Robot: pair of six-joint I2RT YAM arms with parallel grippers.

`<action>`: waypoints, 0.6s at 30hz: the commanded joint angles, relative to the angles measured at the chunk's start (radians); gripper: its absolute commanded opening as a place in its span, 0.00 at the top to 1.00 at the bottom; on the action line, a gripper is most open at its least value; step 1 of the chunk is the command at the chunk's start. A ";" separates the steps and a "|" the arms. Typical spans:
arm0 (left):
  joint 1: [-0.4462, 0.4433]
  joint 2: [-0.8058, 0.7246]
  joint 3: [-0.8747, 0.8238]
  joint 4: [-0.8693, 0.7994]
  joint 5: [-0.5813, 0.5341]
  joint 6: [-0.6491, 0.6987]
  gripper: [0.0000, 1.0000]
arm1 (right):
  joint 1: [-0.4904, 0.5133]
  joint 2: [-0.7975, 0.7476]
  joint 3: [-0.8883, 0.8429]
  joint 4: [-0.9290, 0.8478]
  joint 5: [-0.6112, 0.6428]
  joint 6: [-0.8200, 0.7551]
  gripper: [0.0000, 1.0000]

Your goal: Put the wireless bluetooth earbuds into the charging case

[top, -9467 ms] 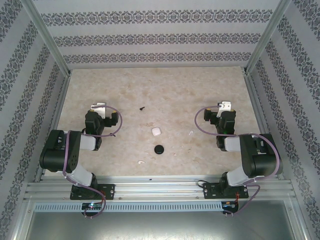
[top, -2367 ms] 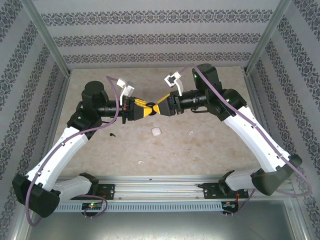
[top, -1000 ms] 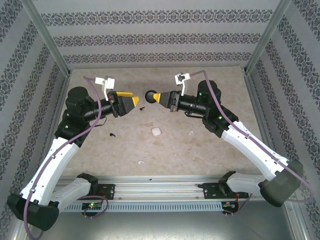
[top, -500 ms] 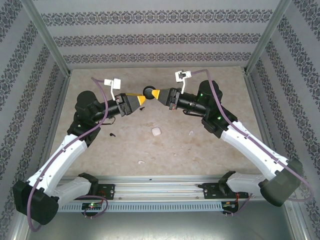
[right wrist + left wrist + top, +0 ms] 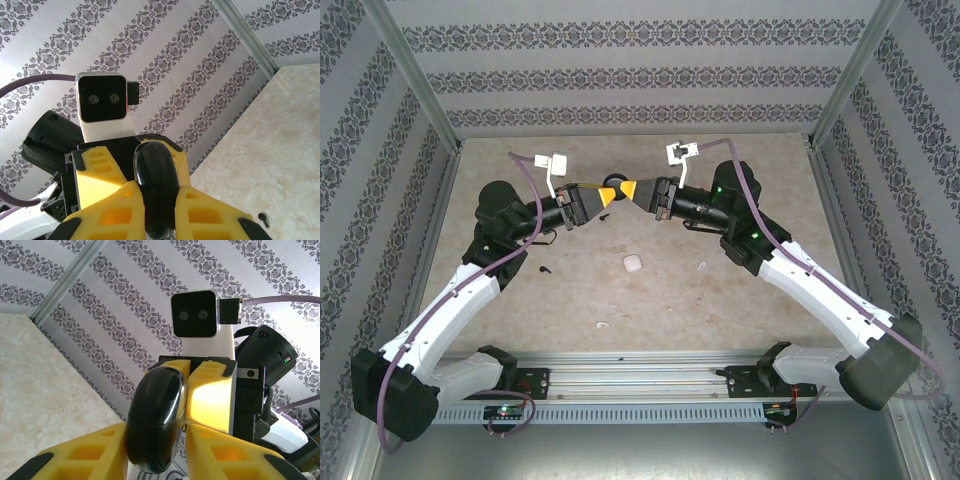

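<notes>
Since half a second ago, our left gripper [image 5: 605, 194] has closed the last gap. It now meets the right gripper [image 5: 628, 190] tip to tip in the upper middle of the top view. Between them we hold the glossy black, rounded plastic charging case [image 5: 155, 425], up off the beige marbled tabletop [image 5: 750, 180].

In the left wrist view the case stands on edge at lower centre. The left arm's yellow fingers [image 5: 80, 455] are still closing on both its faces. In the right wrist view the right arm's yellow fingers [image 5: 112, 215] pinch it.

The wireless bluetooth earbuds lie on the tabletop, well apart from the case. In the top view we see one tiny white earbud [image 5: 701, 266] right of centre. A second white earbud [image 5: 603, 325] lies lower, near the aluminium rail [image 5: 640, 375]. A tiny black earbud [image 5: 544, 268] sits left of centre, beside the left forearm.

A small white rounded-square piece [image 5: 633, 262] lies at centre among them. A dark speck [image 5: 607, 213] sits just under the grippers, too small for us to make out.
</notes>
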 commanded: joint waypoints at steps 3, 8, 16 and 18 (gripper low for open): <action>-0.017 -0.007 0.004 0.048 0.026 0.002 0.60 | 0.014 0.003 0.006 0.042 0.002 0.010 0.90; -0.030 0.003 0.009 0.039 0.038 0.011 0.76 | 0.013 0.004 0.010 0.040 -0.001 0.010 0.90; -0.033 -0.021 0.033 -0.096 0.030 0.147 0.98 | 0.015 0.010 0.054 -0.085 0.004 -0.041 0.73; -0.032 -0.044 0.025 -0.125 0.036 0.224 1.00 | 0.015 0.023 0.091 -0.182 0.017 -0.078 0.69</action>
